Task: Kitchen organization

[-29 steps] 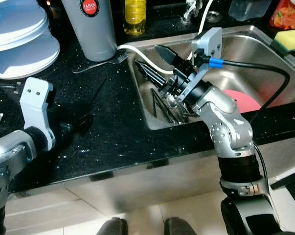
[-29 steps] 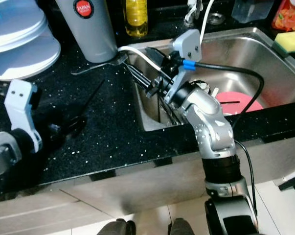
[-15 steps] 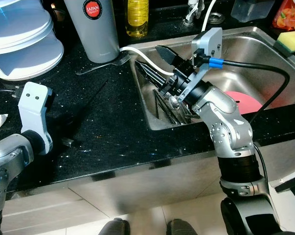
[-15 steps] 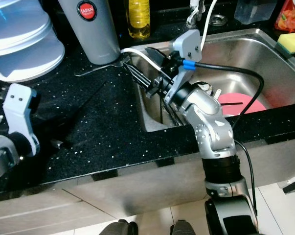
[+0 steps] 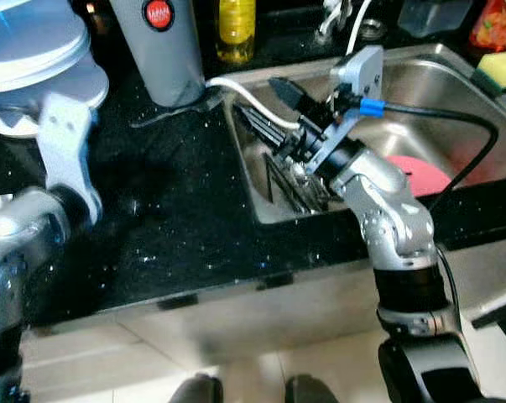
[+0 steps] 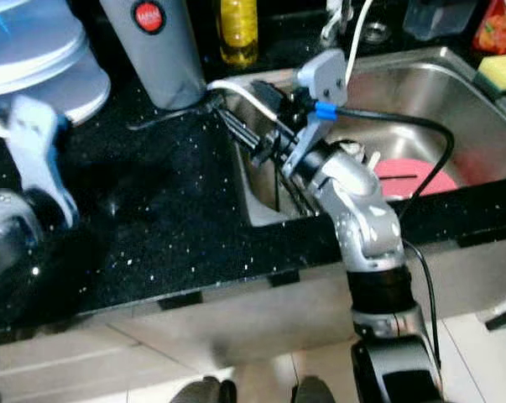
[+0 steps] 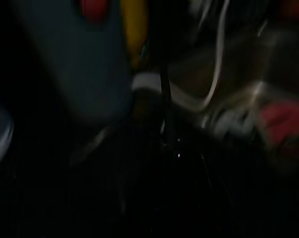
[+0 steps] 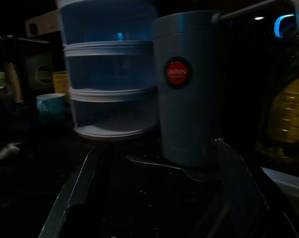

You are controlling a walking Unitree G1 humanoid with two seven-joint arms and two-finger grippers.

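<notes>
I have the black speckled stone bench (image 5: 194, 227) running across my view, with the stainless steel sink (image 5: 420, 92) sunk into its right half. On the far left of the bench stands a stack of translucent blue-white plastic containers (image 5: 34, 59). Just right of it is the tall grey metal canister with a round red label (image 5: 164, 50), and right of that, at the back, a yellow bottle (image 5: 236, 25).

My right arm reaches from the near edge over the sink's left wall. My right hand (image 5: 273, 105) hangs above the sink's far-left corner, its two black fingers (image 8: 80, 186) spread wide apart with nothing between them. They point left, toward the canister and the stacked containers. Below the arm, dark chopsticks and loose cutlery lie at the sink's left side.

My left hand (image 5: 64, 143) is raised over the left part of the bench, near the containers. It is blurred, and I cannot tell how its fingers stand.

A flat pink plate (image 5: 420, 172) lies in the sink basin, right of my right arm. A silver fork (image 5: 173, 109) lies on the bench at the canister's foot, touching it, between the canister and the sink rim. A yellow-green sponge (image 5: 500, 67) sits on the sink's far-right rim.
</notes>
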